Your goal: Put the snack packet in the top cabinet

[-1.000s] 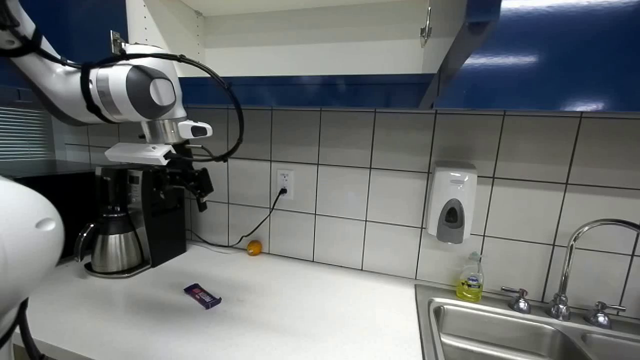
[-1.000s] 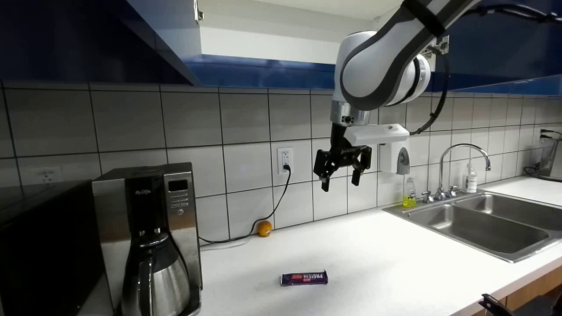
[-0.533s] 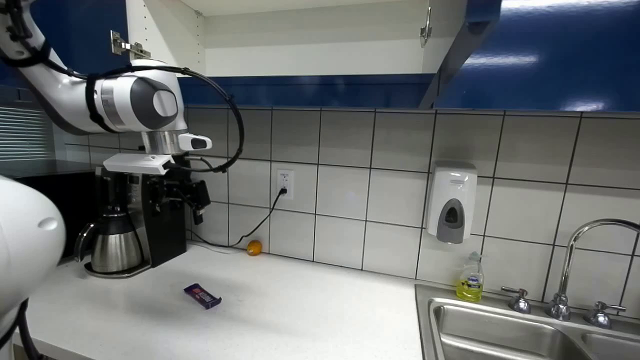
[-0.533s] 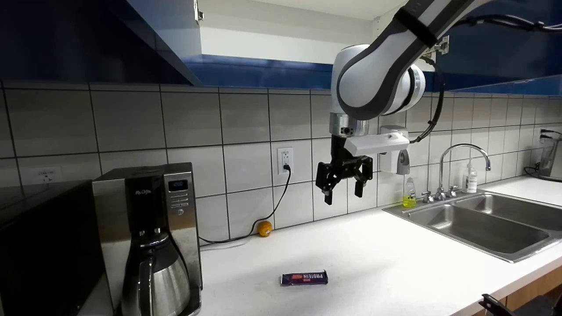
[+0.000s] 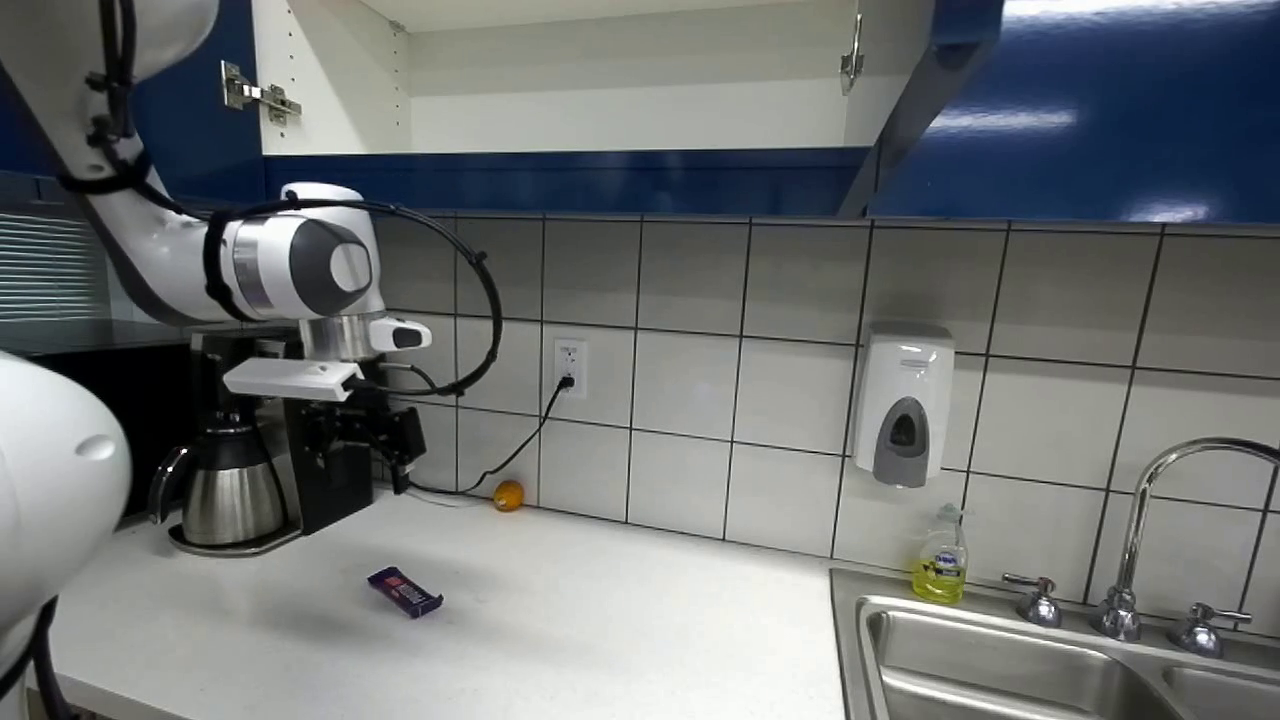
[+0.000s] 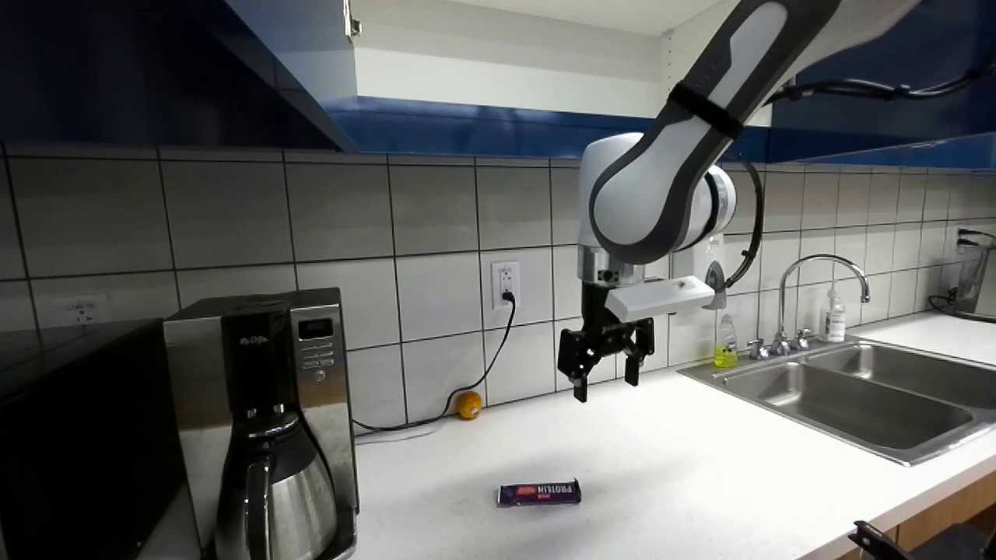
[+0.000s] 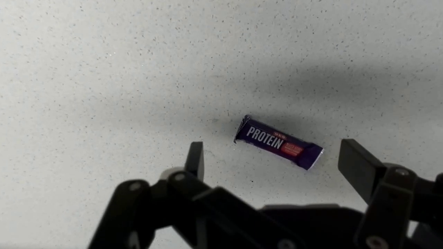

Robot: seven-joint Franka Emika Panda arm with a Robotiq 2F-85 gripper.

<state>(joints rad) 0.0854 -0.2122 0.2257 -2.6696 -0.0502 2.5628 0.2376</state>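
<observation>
A long white speckled countertop [image 5: 620, 620] spans the scene; above its far side hangs a wide wall cabinet [image 5: 620, 115] with a white interior, dark blue fronts and doors swung out. In front of it reaches a bulky white-and-grey jointed robot arm [image 6: 634, 206]; at the left stands a boxy black-and-silver coffee maker [image 6: 323, 397].

The arm ends in a black metal two-finger gripper [image 6: 606, 381]; its flat, blocky fingers [image 7: 358, 169] point down, spread wide apart, clasping nothing and clear of the countertop.

Against a second ago, the arm has come down in both exterior views, bringing the gripper closer to the countertop, the fingers as widely parted as before.

A small, flat, dark purple rectangular snack packet [image 7: 278, 142] with white lettering and a red patch lies on the countertop, right of the coffee maker, where it lay then. It is below the fingers and apart from them; in the wrist view it shows slantwise between the two, its red-patched end closer to the finger on the right.
</observation>
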